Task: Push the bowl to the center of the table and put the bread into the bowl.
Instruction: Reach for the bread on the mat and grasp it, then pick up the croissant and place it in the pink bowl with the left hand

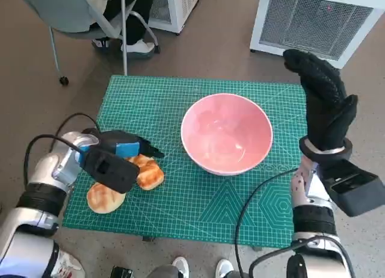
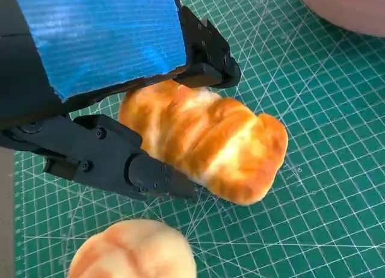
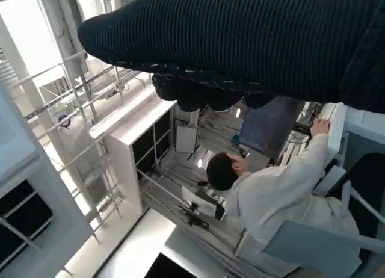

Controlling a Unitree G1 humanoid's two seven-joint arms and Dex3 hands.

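A pink bowl (image 1: 226,133) stands empty on the green mat (image 1: 252,206), about at its middle; its rim (image 2: 349,7) also shows in the left wrist view. A long golden bread (image 1: 148,172) lies on the mat to the bowl's left. My left hand (image 1: 113,156) is down over it. In the left wrist view its black fingers (image 2: 129,166) press both sides of this bread (image 2: 210,139). A round bread (image 1: 105,197) (image 2: 133,251) lies just beside it, untouched. My gloved right hand (image 1: 322,100) is raised off the mat's right edge, fingers stretched out and holding nothing.
A chair (image 1: 66,10) with a person's legs stands beyond the table's far left corner. White grilled units (image 1: 313,19) stand on the floor behind. Feet (image 1: 180,266) show at the near edge. The right wrist view shows a seated person (image 3: 271,197).
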